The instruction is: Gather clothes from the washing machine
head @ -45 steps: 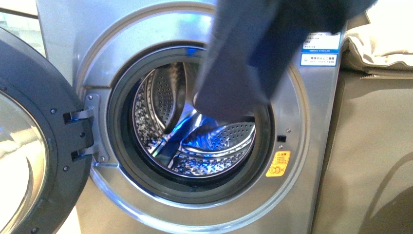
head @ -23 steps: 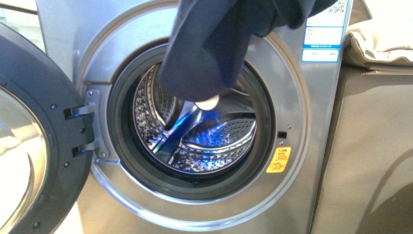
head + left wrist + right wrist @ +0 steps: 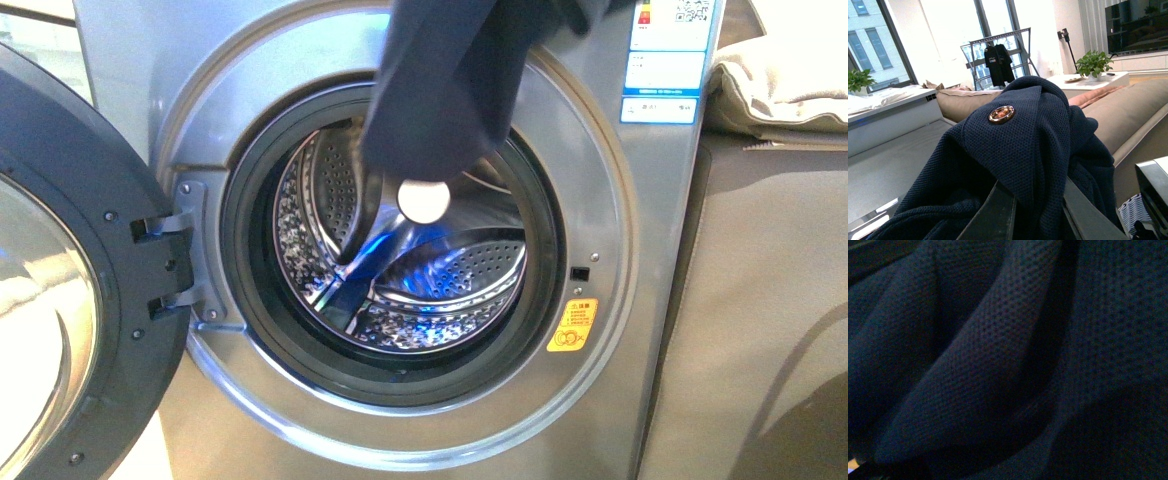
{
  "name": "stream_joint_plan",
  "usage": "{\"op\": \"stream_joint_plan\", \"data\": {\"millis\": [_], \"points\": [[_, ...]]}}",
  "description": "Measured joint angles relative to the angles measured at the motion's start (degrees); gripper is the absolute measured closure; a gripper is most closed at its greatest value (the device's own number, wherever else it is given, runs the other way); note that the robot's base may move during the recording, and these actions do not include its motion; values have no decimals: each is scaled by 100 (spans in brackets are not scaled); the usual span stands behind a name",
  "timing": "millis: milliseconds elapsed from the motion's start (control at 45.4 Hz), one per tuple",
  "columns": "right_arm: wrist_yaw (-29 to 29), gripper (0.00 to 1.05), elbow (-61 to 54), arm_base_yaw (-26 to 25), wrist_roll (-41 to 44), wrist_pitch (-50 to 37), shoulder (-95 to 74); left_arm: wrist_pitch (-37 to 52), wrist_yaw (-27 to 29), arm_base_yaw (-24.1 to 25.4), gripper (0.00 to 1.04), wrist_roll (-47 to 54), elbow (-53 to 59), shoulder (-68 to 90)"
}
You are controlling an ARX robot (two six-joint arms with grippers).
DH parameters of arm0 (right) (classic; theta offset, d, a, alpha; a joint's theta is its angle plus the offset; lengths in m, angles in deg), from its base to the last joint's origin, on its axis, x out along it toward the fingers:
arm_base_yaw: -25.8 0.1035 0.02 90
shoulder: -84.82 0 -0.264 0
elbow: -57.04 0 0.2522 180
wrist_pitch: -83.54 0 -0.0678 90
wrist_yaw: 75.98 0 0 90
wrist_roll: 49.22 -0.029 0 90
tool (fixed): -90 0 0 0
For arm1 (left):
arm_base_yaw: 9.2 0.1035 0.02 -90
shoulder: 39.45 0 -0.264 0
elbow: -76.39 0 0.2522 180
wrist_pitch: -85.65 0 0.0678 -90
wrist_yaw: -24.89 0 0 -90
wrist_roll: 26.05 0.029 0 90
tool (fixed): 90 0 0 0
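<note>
Navy garment point(image 3: 450, 90) has risen in the last second; its hem now hangs before the top of the drum point(image 3: 440, 290), outside the washer point(image 3: 610, 380); left gripper point(image 3: 1040, 212) clamps it; right gripper is hidden by fabric, so I cannot tell; removal seems nearly done.

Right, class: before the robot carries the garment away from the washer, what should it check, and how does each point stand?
1. Garment out of the drum: ok, it hangs in front of the opening's upper part.
2. Door swung open: ok.
3. Nothing left in the drum: ok in the visible part; the top is hidden.
4. Left claw grip: cannot tell, fabric drapes over its fingers.
5. Right claw grip: cannot tell, its camera shows only fabric.
</note>
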Motion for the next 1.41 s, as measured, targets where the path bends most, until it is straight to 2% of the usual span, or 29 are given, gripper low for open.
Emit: {"op": "stream_joint_plan", "data": {"millis": [330,440,639,749,859,947,1079,1409], "points": [[404,7,208,267,-168,-348,-343,0,22,0,92,2,-13,0],[826,9,216,315,-251,-671,-470,0,17,4,92,2,-13,0],[1270,47,133,144,-317,-1108,-461,0,0,4,92,0,-13,0],[1233,68,-162,-17,-387,-1261,-258,0,-9,4,92,0,-13,0],[1123,84,-472,-170,-525,-1414,-28,0,-33,4,92,-2,-13,0],[1038,91,-669,-289,-691,-1499,131,0,-61,4,92,-2,-13,0],[890,92,-916,-505,-957,-1598,365,0,-114,-7,92,-4,-13,0],[739,92,-1248,-1115,-1182,-1679,669,0,-92,-22,47,-7,-17,-2]]}}
